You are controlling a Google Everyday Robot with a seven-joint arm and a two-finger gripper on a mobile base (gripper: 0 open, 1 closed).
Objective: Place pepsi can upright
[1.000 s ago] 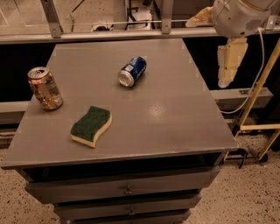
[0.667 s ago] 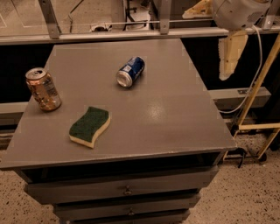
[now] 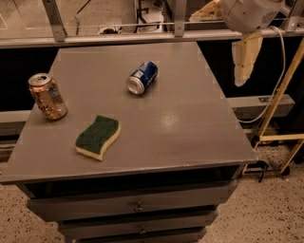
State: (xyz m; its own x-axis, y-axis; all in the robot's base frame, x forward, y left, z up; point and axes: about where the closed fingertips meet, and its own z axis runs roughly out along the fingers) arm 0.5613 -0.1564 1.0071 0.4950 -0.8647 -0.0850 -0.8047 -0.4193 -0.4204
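Note:
The pepsi can (image 3: 142, 77) is dark blue with white markings and lies on its side on the grey table top (image 3: 190, 123), back of centre, its silver end facing front-left. My gripper (image 3: 244, 59) hangs from the white arm housing (image 3: 249, 12) at the upper right, beyond the table's right edge, above table height and well to the right of the can. It holds nothing that I can see.
An orange-gold can (image 3: 47, 97) stands upright near the table's left edge. A green and yellow sponge (image 3: 98, 136) lies front left. Drawers (image 3: 137, 206) sit below the top. A rail (image 3: 142, 35) runs along the back; a cable and wooden frame (image 3: 280, 95) stand at the right.
The arm and gripper have shifted slightly left toward the table's right edge. The cans and sponge have not moved.

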